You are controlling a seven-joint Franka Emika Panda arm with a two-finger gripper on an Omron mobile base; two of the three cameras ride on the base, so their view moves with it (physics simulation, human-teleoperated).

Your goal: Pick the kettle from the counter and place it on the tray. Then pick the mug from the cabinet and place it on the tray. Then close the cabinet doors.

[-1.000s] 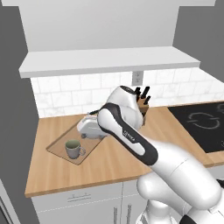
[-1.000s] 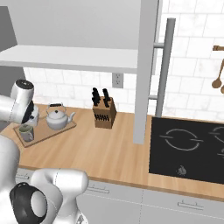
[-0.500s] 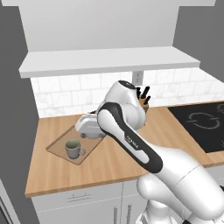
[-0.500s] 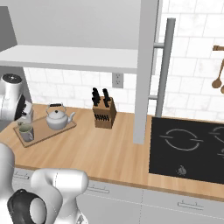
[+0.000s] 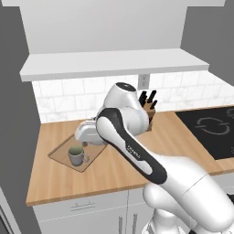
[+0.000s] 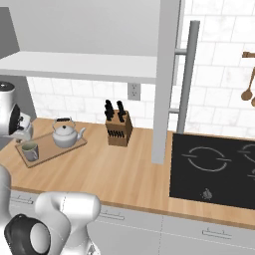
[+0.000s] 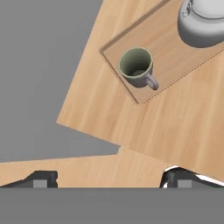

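The released hand (image 7: 109, 179) hangs above the counter (image 7: 175, 127), mug (image 7: 136, 67) and kettle (image 7: 202, 22) below on the tray (image 7: 168, 57).

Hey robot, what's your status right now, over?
Claw open, empty, above the counter. Mug and kettle both upright on the tray. Cabinet door open beside the knife block.

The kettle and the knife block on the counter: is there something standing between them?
No. In the right base view the stretch of counter between the kettle and the knife block is bare wood; only the tray edge lies under the kettle.
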